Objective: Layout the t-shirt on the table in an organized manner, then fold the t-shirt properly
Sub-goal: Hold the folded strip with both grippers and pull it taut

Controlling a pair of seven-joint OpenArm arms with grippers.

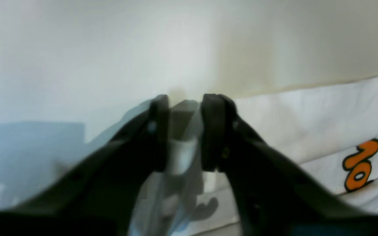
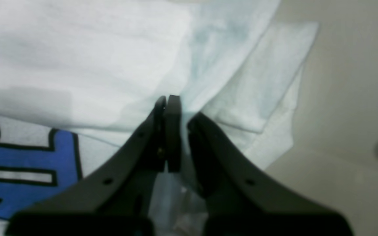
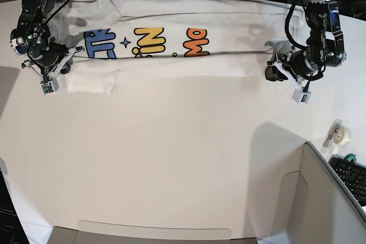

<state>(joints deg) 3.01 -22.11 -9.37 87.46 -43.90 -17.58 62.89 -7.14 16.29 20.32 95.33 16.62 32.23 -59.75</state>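
Note:
The t-shirt lies as a long band across the far side of the table, print facing up. Its sleeve sticks out at the lower left. My right gripper sits at the band's left end. In the right wrist view, that gripper is shut on a thin fold of the t-shirt. My left gripper is at the band's right end. Seen from the left wrist, this gripper stands narrowly open. A strip of the t-shirt lies between its fingers.
A grey box-like bin takes up the near right corner, and its lip runs along the front edge. A tape roll and a keyboard lie at the right. Cables run behind the table.

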